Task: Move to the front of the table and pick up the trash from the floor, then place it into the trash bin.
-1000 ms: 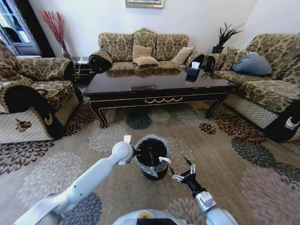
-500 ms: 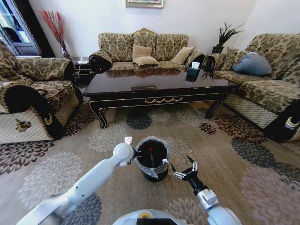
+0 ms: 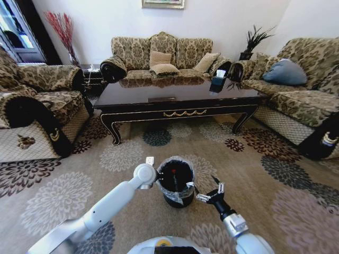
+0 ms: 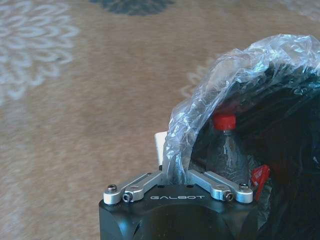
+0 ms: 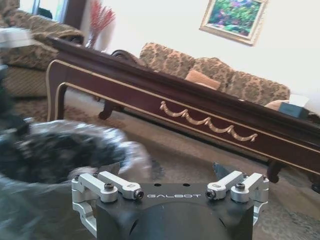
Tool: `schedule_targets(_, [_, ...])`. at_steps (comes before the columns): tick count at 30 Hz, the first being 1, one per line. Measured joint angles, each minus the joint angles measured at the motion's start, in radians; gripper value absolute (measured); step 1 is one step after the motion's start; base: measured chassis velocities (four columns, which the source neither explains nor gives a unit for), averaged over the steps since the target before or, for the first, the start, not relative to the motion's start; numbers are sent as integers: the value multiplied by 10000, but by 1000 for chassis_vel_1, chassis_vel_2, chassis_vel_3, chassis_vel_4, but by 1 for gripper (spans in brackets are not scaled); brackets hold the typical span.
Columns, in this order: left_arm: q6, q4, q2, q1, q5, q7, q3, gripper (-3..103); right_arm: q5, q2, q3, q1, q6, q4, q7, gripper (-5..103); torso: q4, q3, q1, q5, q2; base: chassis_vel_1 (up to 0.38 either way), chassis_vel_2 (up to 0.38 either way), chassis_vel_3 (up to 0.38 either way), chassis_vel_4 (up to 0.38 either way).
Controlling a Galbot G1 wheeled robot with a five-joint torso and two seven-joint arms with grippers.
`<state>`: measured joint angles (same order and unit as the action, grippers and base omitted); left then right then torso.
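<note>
one bottle [image 4: 227, 145] half-hidden inside trash bin [image 4: 280, 125]

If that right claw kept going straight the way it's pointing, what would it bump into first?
Probably nothing soon. The open right gripper sits just beside the trash bin and aims past its rim, over bare floor, toward the table. Its front apron looks like the first thing hit, though depth is uncertain.

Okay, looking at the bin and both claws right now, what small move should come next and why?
Probably draw the right claw back from the trash bin: it hangs open and empty beside the rim, a red-capped bottle already lies inside, and the left claw grips the liner.
</note>
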<state>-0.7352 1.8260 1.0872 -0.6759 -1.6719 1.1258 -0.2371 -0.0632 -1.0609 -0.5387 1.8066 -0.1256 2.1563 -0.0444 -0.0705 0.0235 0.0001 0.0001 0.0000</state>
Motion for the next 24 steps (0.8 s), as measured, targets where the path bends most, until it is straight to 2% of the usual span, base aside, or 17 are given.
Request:
schedule_targets(6, [-3, 44, -356, -505, -30, -202, 1212, 0, -510, 8, -73, -337, 201, 37, -174, 100, 0, 0, 0, -3, 1, 0, 0, 0, 0])
schedule_targets(7, [-2, 113, -582, -605, -164, -300, 1752, 0, -705, 15, -84, -473, 267, -117, -233, 100, -3, 0, 0, -4, 1, 0, 0, 0, 0])
schedule_targets(10, [-2, 173, -1070, -675, -538, -387, 2437, 0, -1182, -19, 38, -861, 444, -621, -385, 100, -4, 0, 0, -3, 1, 0, 0, 0, 0])
schedule_targets(11, [-2, 173, -1070, -675, -538, -387, 2437, 0, -1182, -19, 38, -861, 444, -621, -385, 100, -4, 0, 0, -3, 1, 0, 0, 0, 0])
schedule_targets(15, [-2, 156, -1889, -832, -935, -585, 3244, 0, -1732, -137, 456, -1911, 703, -1841, -602, 100, 1, 0, 0, -1, 0, 0, 0, 0, 0])
schedule_targets(18, [-2, 41, -2173, -955, -966, -711, 3498, 0, -1873, -172, 678, -2439, 767, -2441, -661, 100, -1, 1, 0, -2, 1, 0, 0, 0, 0])
schedule_targets(24, [-3, -110, -2679, -1825, -814, -1087, 4287, 0, -2965, -556, 1458, -3818, 1247, -3897, -993, 100, -1, 0, 0, -6, -1, 0, 0, 0, 0])
